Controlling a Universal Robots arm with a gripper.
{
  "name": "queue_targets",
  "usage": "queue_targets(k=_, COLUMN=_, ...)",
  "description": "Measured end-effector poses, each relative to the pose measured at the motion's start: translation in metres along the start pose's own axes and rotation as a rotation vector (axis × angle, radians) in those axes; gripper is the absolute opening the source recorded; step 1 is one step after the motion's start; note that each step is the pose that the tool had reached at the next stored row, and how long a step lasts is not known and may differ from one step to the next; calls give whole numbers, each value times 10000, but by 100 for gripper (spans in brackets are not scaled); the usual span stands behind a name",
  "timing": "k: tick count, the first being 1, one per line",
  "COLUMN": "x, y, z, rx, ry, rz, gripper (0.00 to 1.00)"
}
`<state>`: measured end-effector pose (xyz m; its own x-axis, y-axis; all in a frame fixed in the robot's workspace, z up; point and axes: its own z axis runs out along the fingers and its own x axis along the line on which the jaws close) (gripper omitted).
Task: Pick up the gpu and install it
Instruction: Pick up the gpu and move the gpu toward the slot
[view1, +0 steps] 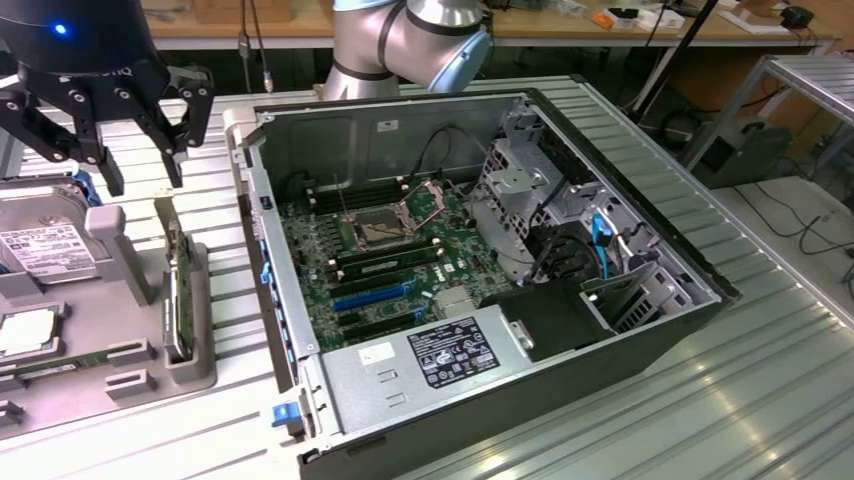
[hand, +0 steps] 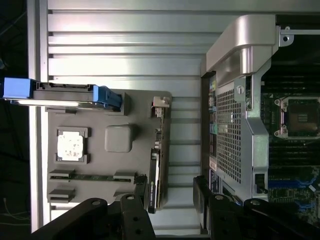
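The gpu stands on its long edge in a slot along the grey parts tray, on the side nearest the computer case. In the wrist view the gpu is a thin dark card with its pale bracket at one end. My gripper hangs above the card's side of the tray, clear of the card, open with nothing between its black fingers. Seen from the wrist, my gripper straddles the card's near end from above.
The open computer case lies at the exterior view's right, motherboard and blue slots exposed. The tray also holds a hard drive, a CPU and a memory stick. The ribbed metal table lies underneath.
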<state>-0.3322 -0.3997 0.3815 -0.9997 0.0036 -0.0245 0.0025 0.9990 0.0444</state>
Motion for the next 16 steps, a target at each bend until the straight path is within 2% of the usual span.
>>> queue_targets(k=16, x=0, y=0, z=22, rx=-1, ry=0, rz=0, gripper=50)
